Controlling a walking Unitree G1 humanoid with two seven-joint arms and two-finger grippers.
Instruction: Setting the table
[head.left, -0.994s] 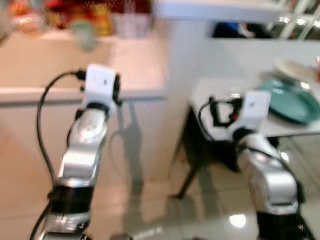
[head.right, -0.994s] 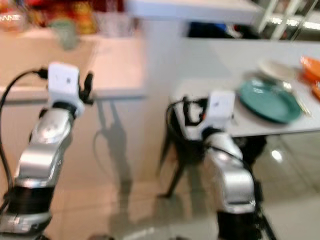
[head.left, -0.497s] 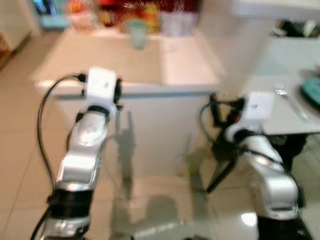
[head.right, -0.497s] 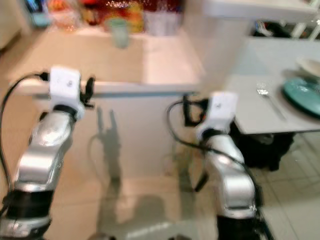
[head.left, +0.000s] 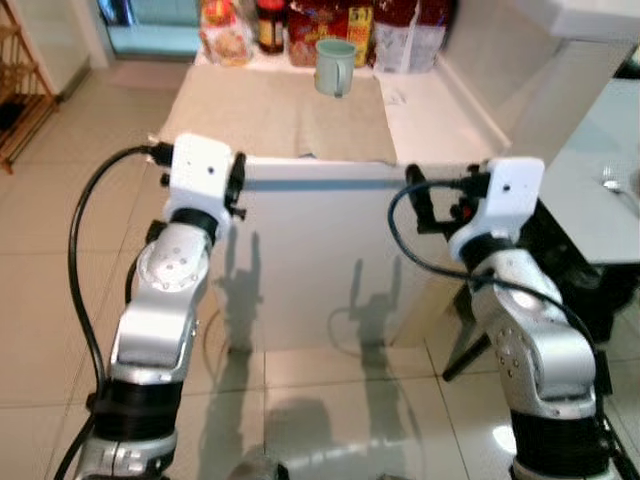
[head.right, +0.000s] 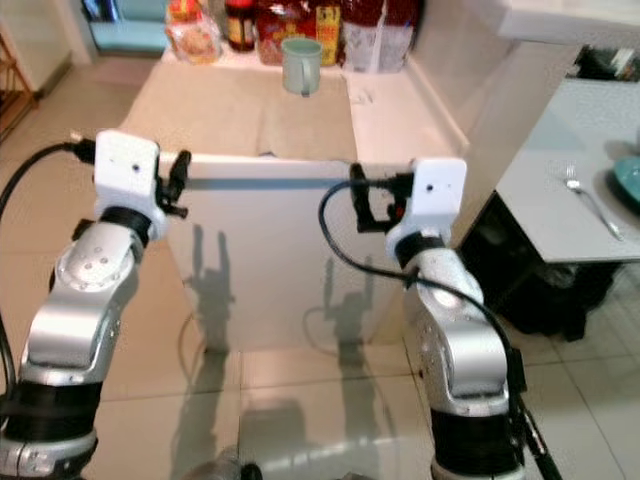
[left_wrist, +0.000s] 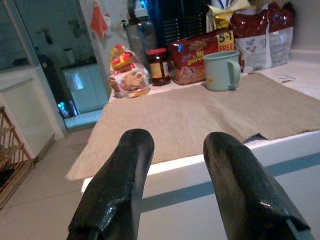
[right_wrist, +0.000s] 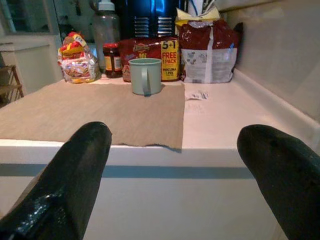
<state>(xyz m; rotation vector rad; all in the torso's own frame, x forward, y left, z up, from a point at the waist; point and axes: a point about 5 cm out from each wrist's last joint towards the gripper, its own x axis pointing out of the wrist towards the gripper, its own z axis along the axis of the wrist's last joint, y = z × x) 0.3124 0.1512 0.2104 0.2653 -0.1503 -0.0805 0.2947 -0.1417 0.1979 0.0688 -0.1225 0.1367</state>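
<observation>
A pale green mug (head.left: 335, 66) stands upright at the back of a beige mat (head.left: 280, 115) on a white counter (head.left: 430, 110). Both arms are raised in front of the counter's near edge, grippers just above its top. My left gripper (left_wrist: 177, 142) is open with nothing between its fingers, and it points across the mat toward the mug (left_wrist: 220, 71). My right gripper (right_wrist: 177, 135) is open wide and empty, facing the mug (right_wrist: 145, 76) from the counter edge. A grey dining table (head.right: 545, 215) at the right carries a fork (head.right: 590, 196) and the rim of a teal plate (head.right: 630, 180).
Along the counter's back stand snack bags (right_wrist: 207, 50), a red multipack (right_wrist: 150, 52), a jar (right_wrist: 111, 61) and a wrapped packet (right_wrist: 76, 56). A white wall (head.left: 520, 60) borders the counter's right side. Tiled floor (head.left: 40, 250) spreads to the left. A wooden rack (head.left: 20, 95) stands far left.
The camera has swung left and sharpened: the counter with the mug is now centred and the dining table has slid to the right edge. Both arms hold the same raised pose.
</observation>
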